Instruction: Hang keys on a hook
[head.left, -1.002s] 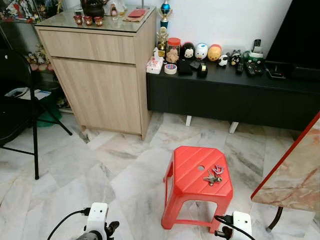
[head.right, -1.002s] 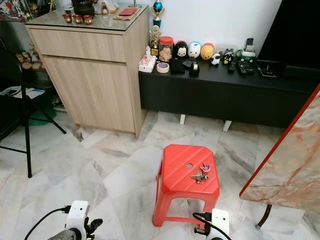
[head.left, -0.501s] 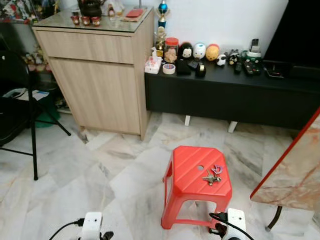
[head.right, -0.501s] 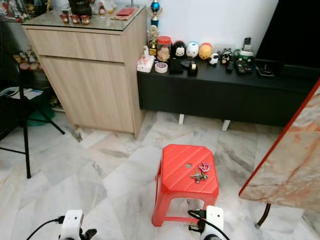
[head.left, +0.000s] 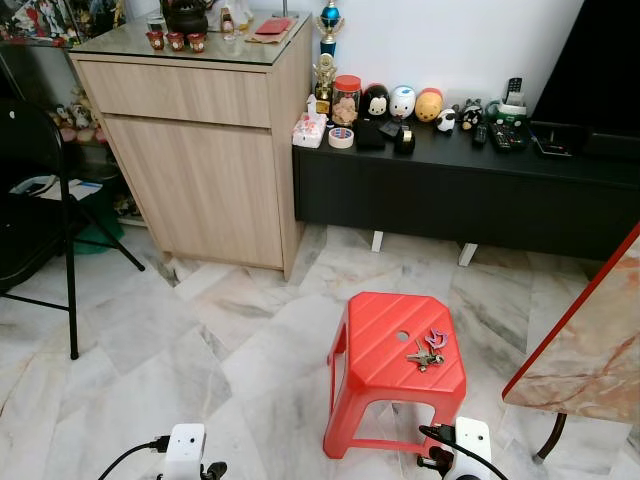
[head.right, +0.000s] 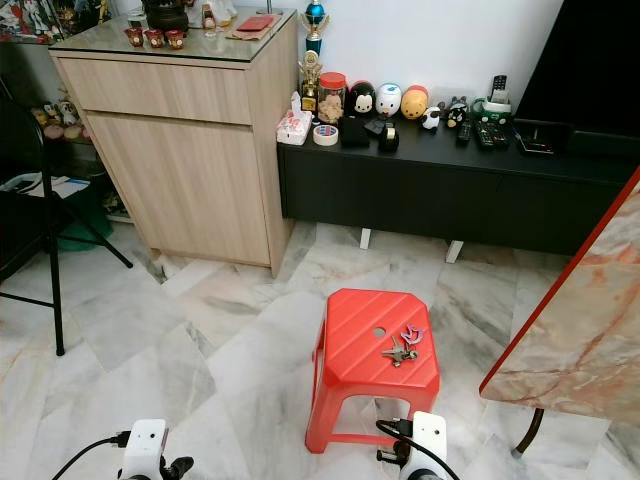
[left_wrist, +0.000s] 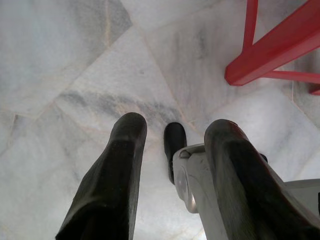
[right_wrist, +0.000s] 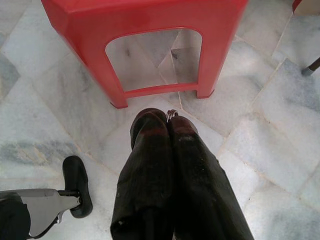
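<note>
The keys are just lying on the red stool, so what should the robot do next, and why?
Probably raise the right hand toward the keys: they lie untouched on the stool, and that hand hangs low, shut on a small metal ring, nearest to it.

no readable text, label, brand, number or sign anywhere, items on the black low counter (head.left: 480, 160) too small to make out any print, red stool (head.left: 395, 350) plain and unmarked, wooden cabinet (head.left: 200, 150) front unmarked
</note>
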